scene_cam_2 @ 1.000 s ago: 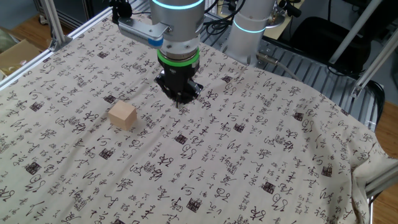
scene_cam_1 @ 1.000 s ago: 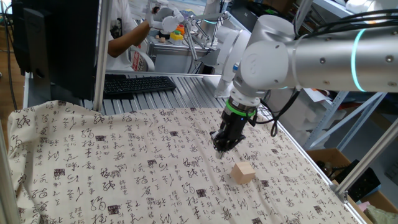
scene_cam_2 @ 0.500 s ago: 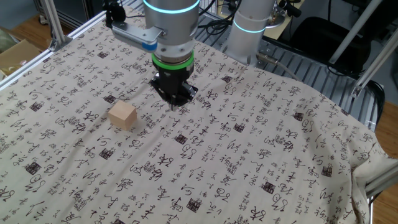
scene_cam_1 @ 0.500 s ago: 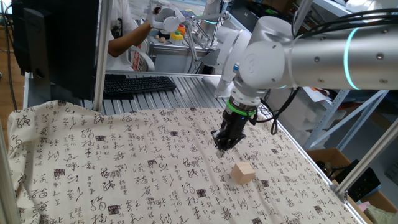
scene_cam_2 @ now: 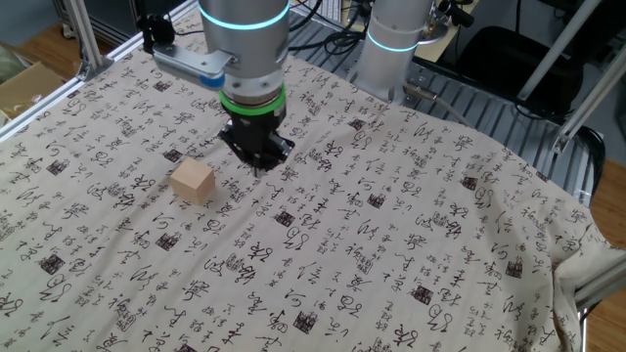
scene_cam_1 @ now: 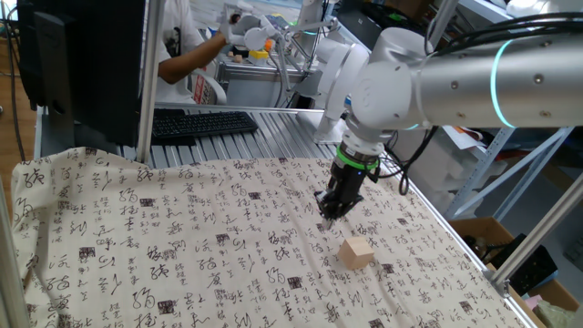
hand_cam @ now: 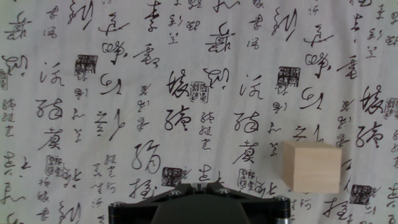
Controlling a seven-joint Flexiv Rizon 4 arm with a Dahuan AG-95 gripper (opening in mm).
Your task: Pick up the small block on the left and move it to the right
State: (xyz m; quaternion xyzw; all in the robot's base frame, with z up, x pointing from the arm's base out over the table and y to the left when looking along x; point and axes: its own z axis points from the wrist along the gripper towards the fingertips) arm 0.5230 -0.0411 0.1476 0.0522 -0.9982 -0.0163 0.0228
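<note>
The small block (scene_cam_1: 357,252) (scene_cam_2: 193,181) (hand_cam: 311,167), a plain light-tan wooden cube with no marks, is seen resting flat on the tablecloth (scene_cam_1: 182,246) (scene_cam_2: 391,225) (hand_cam: 124,93), near the gripper (scene_cam_1: 332,211) (scene_cam_2: 256,163) but apart from it and not between its fingers. In the hand view the cube is placed to the right of the fingertips, which are pressed together into a point at the lower edge and grip nothing. In the other fixed view the closed fingers are held well above the cloth, with the cube off to one side. The cloth is printed all over with brush-style calligraphy characters and small square seal stamps; none can be read with certainty. Beyond the gripper, past the table's far edge, a black keyboard (scene_cam_1: 202,122) is laid on a metal surface. No containers are visible on the cloth.
</note>
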